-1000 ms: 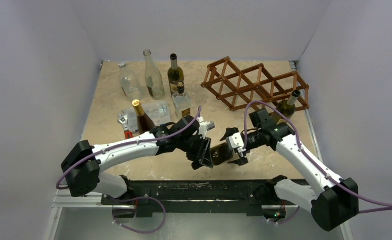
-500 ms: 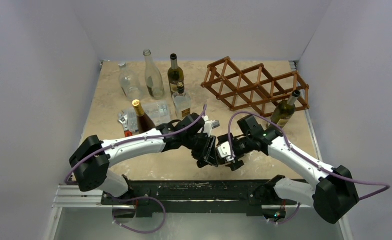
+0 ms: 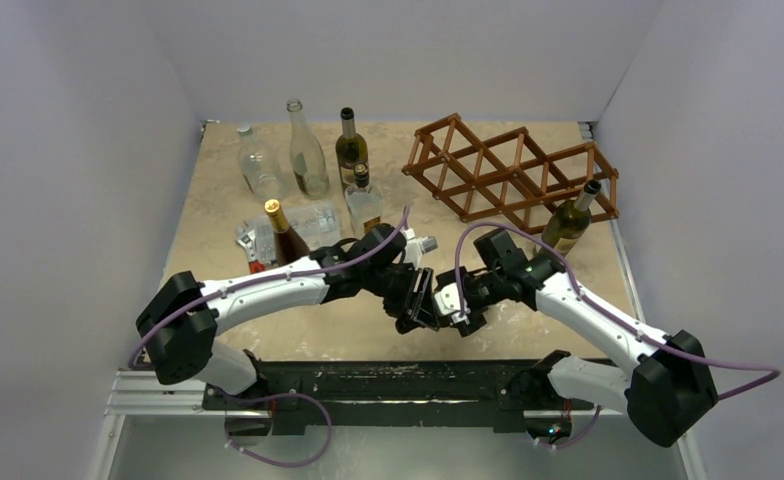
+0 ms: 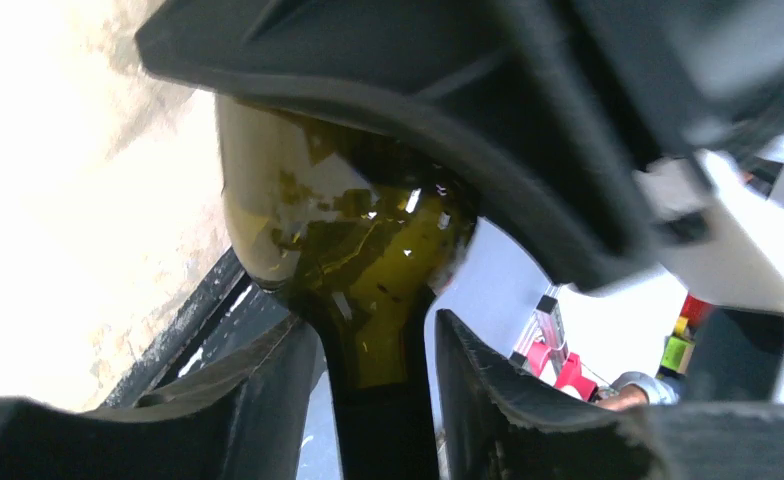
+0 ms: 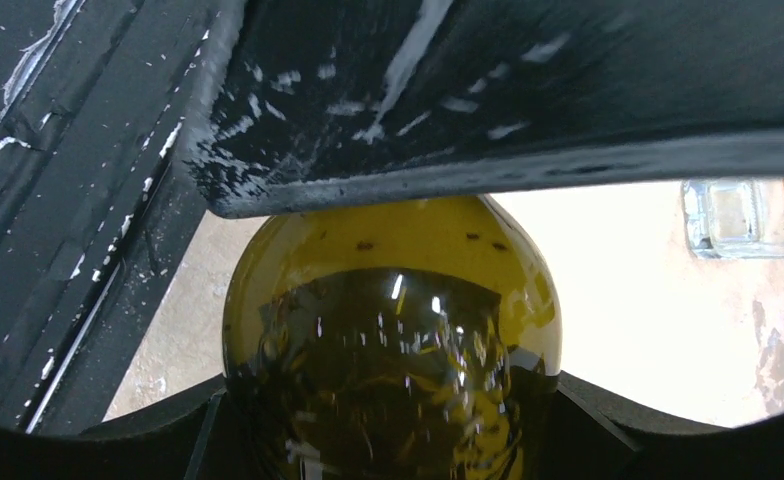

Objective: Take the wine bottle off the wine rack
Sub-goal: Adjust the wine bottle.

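Observation:
The wine bottle [image 3: 436,304], olive-green glass, hangs lying on its side between my two grippers above the table's near edge, well clear of the reddish-brown wine rack [image 3: 508,170]. My left gripper [image 3: 415,300] is opening around its neck; in the left wrist view the neck and shoulder [image 4: 368,250] run up between the fingers of the left gripper [image 4: 373,330]. From the right, my right gripper [image 3: 455,300] has its jaws against both sides of the bottle's body [image 5: 393,340], which fills the span of the right gripper [image 5: 393,400].
A second green bottle [image 3: 570,220] stands in front of the rack's right end. At the back left stand two clear bottles [image 3: 306,150], a dark bottle [image 3: 350,148] and a small square bottle [image 3: 364,203]. A foil-topped bottle [image 3: 286,235] and a clear plastic box [image 3: 313,225] sit near the left arm.
My right arm has come down to the bottle and its jaws have narrowed onto the body. The left gripper, with the neck in it, has shifted slightly right and back.

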